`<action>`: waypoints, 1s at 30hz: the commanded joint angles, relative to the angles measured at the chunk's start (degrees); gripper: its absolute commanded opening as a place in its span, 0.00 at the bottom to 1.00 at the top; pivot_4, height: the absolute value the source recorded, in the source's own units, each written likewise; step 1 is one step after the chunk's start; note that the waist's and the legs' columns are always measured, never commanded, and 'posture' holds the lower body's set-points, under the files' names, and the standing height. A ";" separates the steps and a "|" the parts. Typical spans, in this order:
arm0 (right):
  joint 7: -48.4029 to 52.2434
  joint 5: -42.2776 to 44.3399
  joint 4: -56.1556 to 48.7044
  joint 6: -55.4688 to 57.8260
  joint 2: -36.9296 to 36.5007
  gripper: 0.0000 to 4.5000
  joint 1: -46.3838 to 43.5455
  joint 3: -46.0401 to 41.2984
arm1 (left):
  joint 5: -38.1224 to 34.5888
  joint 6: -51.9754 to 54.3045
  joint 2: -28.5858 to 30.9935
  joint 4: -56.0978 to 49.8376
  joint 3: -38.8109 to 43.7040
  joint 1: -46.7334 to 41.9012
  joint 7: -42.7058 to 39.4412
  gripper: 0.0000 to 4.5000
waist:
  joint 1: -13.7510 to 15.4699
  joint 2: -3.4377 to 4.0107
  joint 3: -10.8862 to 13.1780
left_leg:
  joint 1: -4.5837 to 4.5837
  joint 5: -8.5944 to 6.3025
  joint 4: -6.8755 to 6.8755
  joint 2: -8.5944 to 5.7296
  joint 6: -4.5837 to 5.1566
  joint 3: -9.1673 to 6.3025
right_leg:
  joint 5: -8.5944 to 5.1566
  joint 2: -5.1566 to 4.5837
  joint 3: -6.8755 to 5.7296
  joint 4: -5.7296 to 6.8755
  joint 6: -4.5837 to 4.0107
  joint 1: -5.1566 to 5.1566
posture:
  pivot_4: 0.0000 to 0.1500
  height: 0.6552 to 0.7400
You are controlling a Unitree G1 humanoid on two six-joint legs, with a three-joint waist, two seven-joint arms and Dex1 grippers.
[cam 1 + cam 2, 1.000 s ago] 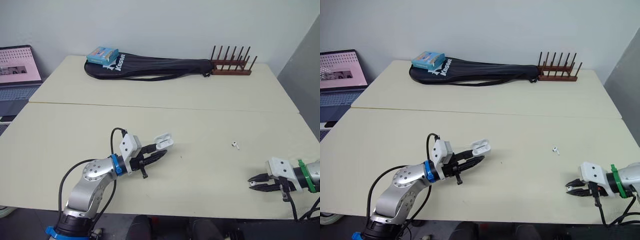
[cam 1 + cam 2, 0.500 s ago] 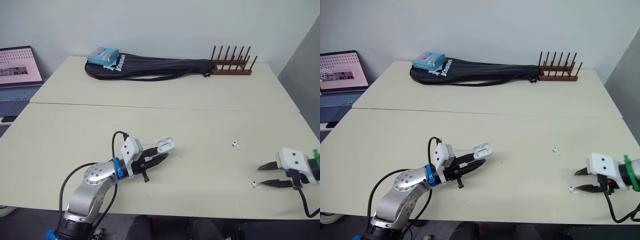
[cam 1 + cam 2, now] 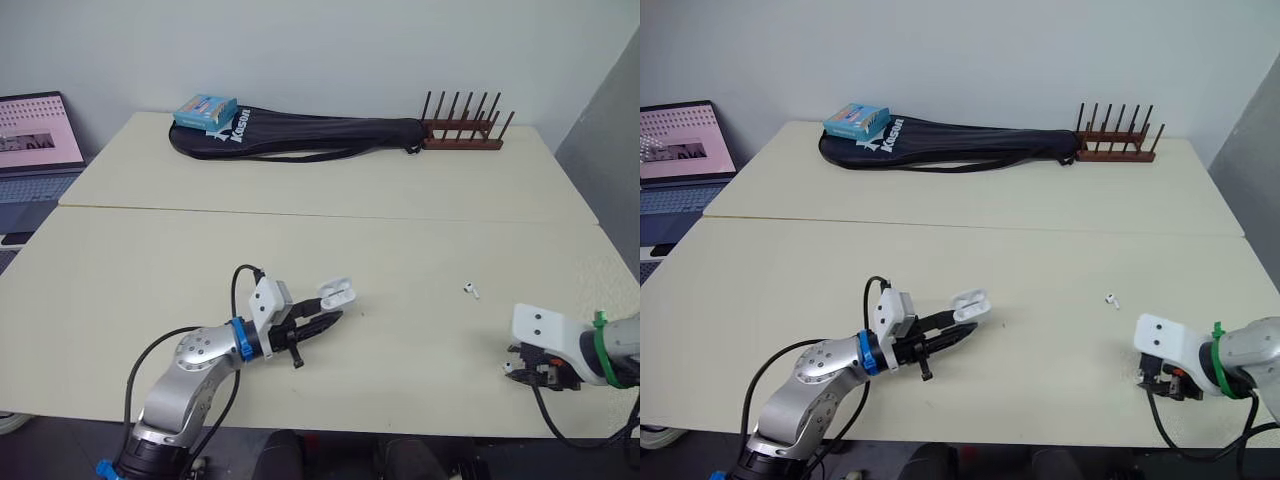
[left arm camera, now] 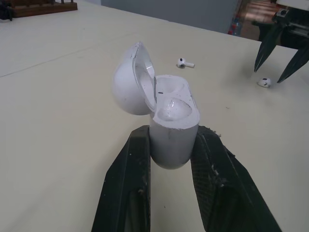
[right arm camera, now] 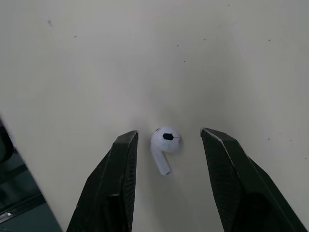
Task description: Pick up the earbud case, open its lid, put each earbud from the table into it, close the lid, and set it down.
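Note:
My left gripper [image 3: 327,308] is shut on the base of the white earbud case [image 4: 170,126], just above the table left of the middle. The case's lid [image 4: 131,83] is hinged open and both sockets look empty. One white earbud [image 5: 164,144] lies near the table's front right edge. My right gripper [image 5: 169,134] points down over it, open, with a finger on either side and neither touching. A second earbud [image 3: 470,290] lies on the table farther back, between the two grippers.
A black racket bag [image 3: 300,135] stretches along the far side of the table [image 3: 400,240], with a blue box [image 3: 205,108] on its left end and a wooden rack [image 3: 462,132] at its right end. A laptop [image 3: 35,135] stands beyond the left edge.
My right gripper went from shut to open, leaving an earbud on the table, then turned down over it. The left gripper with the case drifted slightly right.

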 commanded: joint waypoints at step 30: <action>1.28 9.46 1.39 5.13 2.91 0.08 -12.35 -0.91 | 0.08 -2.21 -1.77 0.19 -1.38 -2.77 0.67 0.18 | -0.11 0.00 0.00 | -0.16 0.00 0.05 0.01 0.00 -0.02 | 0.12 0.01 -0.04 0.00 -0.20 -0.13 | 1.00 0.38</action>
